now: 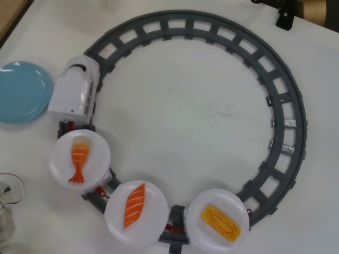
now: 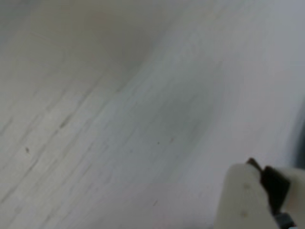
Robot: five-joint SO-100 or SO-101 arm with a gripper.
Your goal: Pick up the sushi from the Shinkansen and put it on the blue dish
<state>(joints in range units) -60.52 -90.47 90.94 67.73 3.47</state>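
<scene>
In the overhead view the yellow-orange egg sushi [image 1: 221, 223] lies on the last round white plate [image 1: 197, 211] at the bottom right of the train. The white Shinkansen [image 1: 74, 91] stands on the left of the grey ring track [image 1: 288, 106], nose pointing up. The light-blue dish [image 1: 21, 92] lies empty at the left edge, just left of the train. The gripper does not show in the overhead view. In the wrist view only one white finger [image 2: 243, 195] with a black part shows at the bottom right, over blurred bare table. Nothing shows in it.
Two more white plates ride behind the engine, one with an orange shrimp piece [image 1: 79, 157], one with a striped salmon piece [image 1: 134, 205]. A black part [image 1: 286, 16] sits at the top right edge. A clear object [image 1: 8, 198] stands at the bottom left.
</scene>
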